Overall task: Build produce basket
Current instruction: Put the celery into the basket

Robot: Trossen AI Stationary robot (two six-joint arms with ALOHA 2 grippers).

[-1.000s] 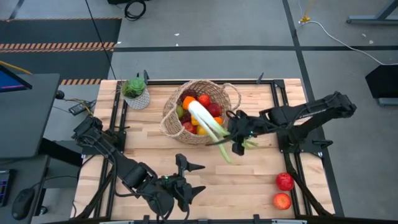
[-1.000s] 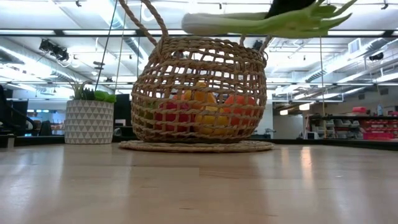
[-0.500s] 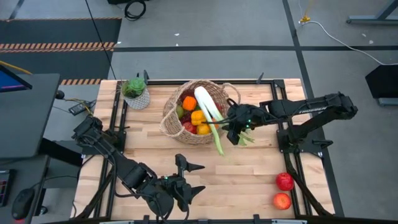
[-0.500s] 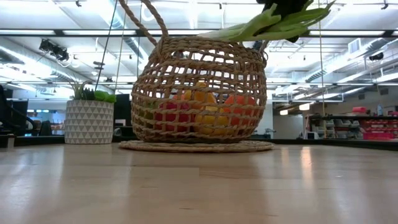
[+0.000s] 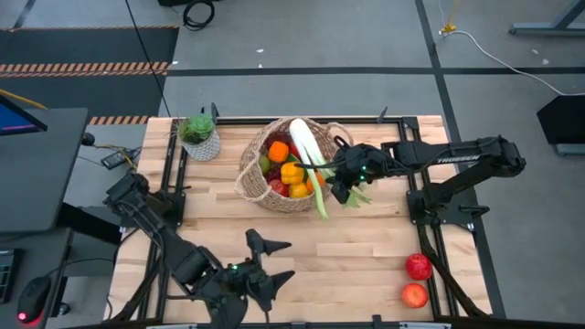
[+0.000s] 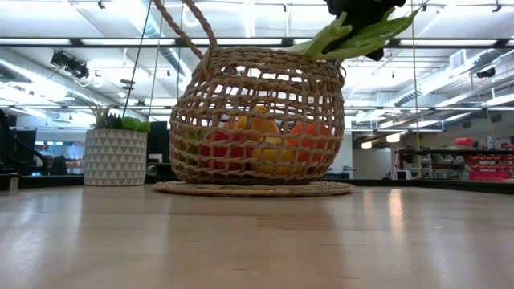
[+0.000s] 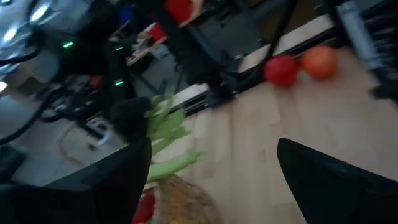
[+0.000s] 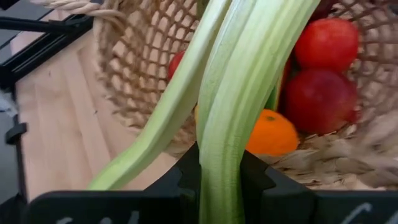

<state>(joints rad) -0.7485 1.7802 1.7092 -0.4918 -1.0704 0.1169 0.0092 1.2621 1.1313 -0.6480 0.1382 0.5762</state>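
The woven basket [image 5: 274,187] stands at the table's far middle with red, orange and yellow produce [image 5: 291,172] inside. A long leek [image 5: 306,151] hangs slanting over the basket's right side, its white end [image 5: 299,130] above the opening and its green leaves [image 5: 321,206] past the near rim. My right gripper [image 5: 340,183] is shut on the leek at the basket's right rim. My left gripper [image 5: 265,260] hovers open near the table's front edge, holding nothing. Low view: the leek's leaves [image 6: 361,34] stand above the basket [image 6: 257,120]. My right gripper pinches the leek's green stalk [image 8: 219,146], toward its leafy end, between its two fingers [image 8: 188,169]. The fingers come from the table's right, slanting down, and lie across the leek. The leek is lifted and tilted; whether it touches the basket's rim I cannot tell.
Two red apples [image 5: 419,266] [image 5: 413,295] lie at the table's near right corner. A small white pot with a green plant [image 5: 199,137] stands at the far left, beside the basket. Bare wood lies between the basket and the front edge.
My right gripper has moved toward the table's far edge and rolled, carrying the leek. The leek has swung about: its white end has gone farther over the basket's opening, and its leafy end has drawn in toward the basket's near rim.
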